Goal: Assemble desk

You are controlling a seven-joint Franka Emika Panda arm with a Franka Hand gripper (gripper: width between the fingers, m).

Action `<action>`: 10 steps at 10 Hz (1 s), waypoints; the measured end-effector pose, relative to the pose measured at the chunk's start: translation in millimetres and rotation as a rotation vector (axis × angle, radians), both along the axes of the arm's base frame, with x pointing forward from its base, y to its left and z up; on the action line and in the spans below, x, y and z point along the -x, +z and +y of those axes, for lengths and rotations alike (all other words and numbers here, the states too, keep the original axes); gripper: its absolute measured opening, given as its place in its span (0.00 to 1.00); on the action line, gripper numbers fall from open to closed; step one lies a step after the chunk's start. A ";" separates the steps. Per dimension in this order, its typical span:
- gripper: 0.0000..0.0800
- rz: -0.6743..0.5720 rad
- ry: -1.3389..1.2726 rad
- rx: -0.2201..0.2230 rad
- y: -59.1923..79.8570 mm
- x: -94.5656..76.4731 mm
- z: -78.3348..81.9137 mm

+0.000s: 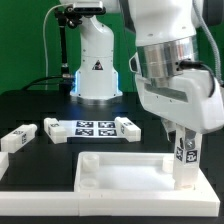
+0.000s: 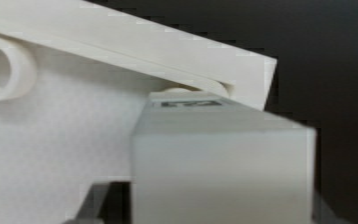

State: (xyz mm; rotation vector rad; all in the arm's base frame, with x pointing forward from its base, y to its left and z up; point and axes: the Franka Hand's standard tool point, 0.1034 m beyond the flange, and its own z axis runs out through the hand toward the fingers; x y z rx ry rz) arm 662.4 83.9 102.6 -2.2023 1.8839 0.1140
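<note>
The white tray-like desk top (image 1: pixel 125 172) lies flat at the front of the black table. My gripper (image 1: pixel 186 138) is shut on a white block leg (image 1: pixel 185 158) with small tags and holds it upright at the top's corner on the exterior view's right. In the wrist view the leg (image 2: pixel 220 165) fills the foreground, with its tag (image 2: pixel 188 100) up against the desk top's rim (image 2: pixel 176 48). A round hole (image 2: pixel 5 66) shows in the top's surface. My fingers show at the bottom, beside the leg. Another loose leg (image 1: pixel 20 137) lies on the table at the exterior view's left.
The marker board (image 1: pixel 90 127) lies behind the desk top. The robot's white base (image 1: pixel 97 70) stands at the back. A thin white border rail (image 1: pixel 25 190) runs along the front at the exterior view's left.
</note>
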 end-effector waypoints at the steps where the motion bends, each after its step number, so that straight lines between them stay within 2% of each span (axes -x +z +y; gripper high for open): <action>1: 0.38 -0.005 0.020 0.002 0.0 -0.1 -0.4; 2: 0.38 -0.022 0.094 0.010 -0.5 0.1 0.0; 3: 0.59 -0.066 0.283 0.028 -1.3 0.2 0.4; 4: 0.59 -0.104 0.474 0.043 -2.5 1.8 3.0; 5: 0.77 -0.121 0.584 0.048 -3.0 4.0 7.8; 7: 0.80 -0.147 0.690 0.060 -3.4 3.7 5.8; 9: 0.81 -0.159 1.018 0.108 1.5 6.9 18.7; 10: 0.81 -0.187 1.202 0.121 7.7 3.6 19.3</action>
